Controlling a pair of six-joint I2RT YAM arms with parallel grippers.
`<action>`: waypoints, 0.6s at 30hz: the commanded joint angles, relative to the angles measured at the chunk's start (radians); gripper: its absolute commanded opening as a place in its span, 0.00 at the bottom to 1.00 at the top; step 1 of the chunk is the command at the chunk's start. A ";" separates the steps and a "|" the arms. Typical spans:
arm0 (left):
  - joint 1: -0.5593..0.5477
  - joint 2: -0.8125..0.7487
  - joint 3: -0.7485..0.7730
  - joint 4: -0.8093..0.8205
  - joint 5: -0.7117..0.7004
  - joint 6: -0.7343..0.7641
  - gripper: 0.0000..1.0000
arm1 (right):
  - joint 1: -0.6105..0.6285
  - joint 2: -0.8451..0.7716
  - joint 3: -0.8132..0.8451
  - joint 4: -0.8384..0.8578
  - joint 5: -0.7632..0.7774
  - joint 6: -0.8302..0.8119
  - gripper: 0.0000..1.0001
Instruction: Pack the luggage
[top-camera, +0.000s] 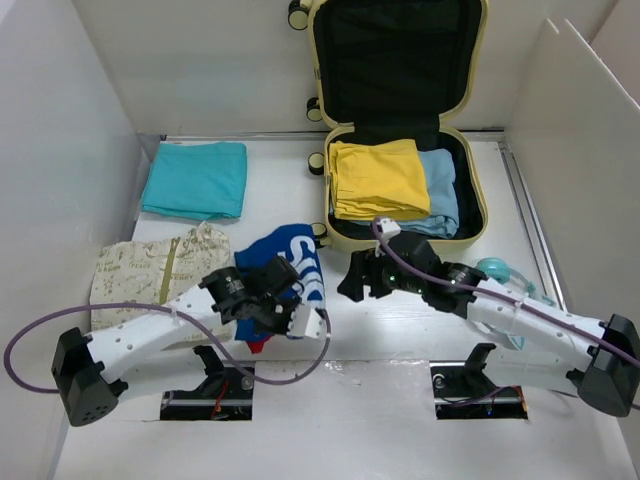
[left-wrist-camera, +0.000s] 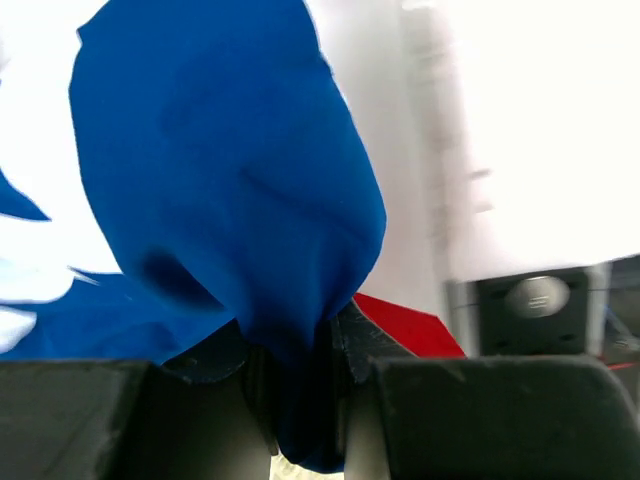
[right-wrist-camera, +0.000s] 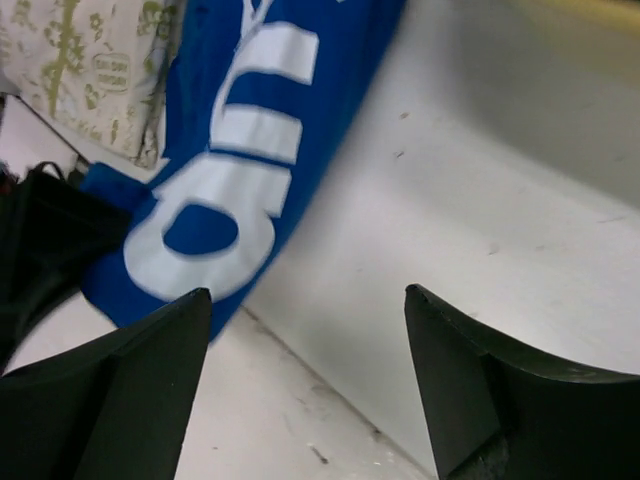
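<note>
The luggage (top-camera: 472, 170), a pale yellow hard-shell suitcase, lies open at the back right with its black-lined lid upright. Inside it lie a folded yellow garment (top-camera: 378, 178) and a light blue one (top-camera: 442, 190). A blue garment with white lettering (top-camera: 298, 258) (left-wrist-camera: 220, 170) (right-wrist-camera: 240, 150) lies crumpled at the table's middle. My left gripper (top-camera: 268, 290) (left-wrist-camera: 300, 350) is shut on a fold of this blue garment. My right gripper (top-camera: 358, 280) (right-wrist-camera: 308, 300) hangs open just right of the blue garment, above bare table, holding nothing.
A folded teal garment (top-camera: 196, 178) lies at the back left. A cream patterned garment (top-camera: 160, 270) (right-wrist-camera: 90, 70) lies at the left. A pale green item (top-camera: 500, 272) lies beside my right arm. White walls stand on both sides.
</note>
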 joint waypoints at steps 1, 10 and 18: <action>-0.114 -0.014 -0.048 0.015 0.005 -0.129 0.00 | 0.055 0.024 -0.074 0.199 -0.008 0.200 0.83; -0.114 0.005 -0.035 0.017 0.002 -0.117 1.00 | 0.090 0.223 -0.053 0.321 -0.019 0.145 0.88; -0.033 -0.026 0.073 -0.041 0.043 -0.117 1.00 | 0.102 0.340 -0.145 0.522 -0.022 0.265 0.93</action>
